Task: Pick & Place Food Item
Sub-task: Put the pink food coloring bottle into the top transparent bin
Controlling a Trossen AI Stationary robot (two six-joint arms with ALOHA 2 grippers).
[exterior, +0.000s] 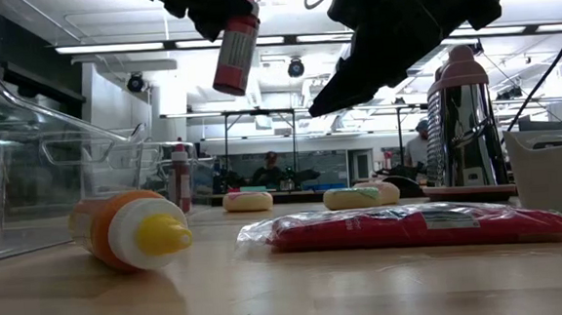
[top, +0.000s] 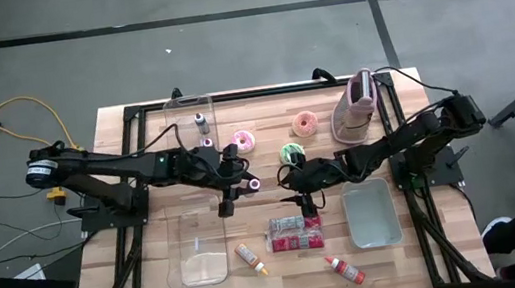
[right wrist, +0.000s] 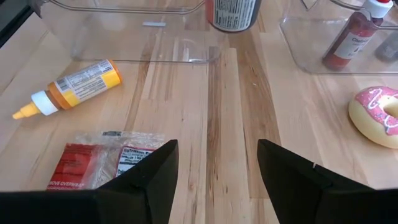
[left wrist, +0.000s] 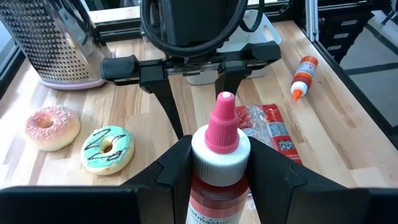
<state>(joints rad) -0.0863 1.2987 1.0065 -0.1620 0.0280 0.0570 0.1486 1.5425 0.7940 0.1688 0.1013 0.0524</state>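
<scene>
Sauce bottle (left wrist: 219, 163) with a pink cap hangs clamped in the left gripper (top: 226, 183), long axis roughly upright, above bare table just beside the clear bin (top: 198, 243); right gripper (top: 299, 195) waits open nearby.

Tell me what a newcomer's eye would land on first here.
The red sauce bottle with its pink cap, gripped by the left end effector and lifted above the table's middle. Facing it hovers the right end effector, open over the red packet. Behind stand three donuts and a metal grater.
</scene>
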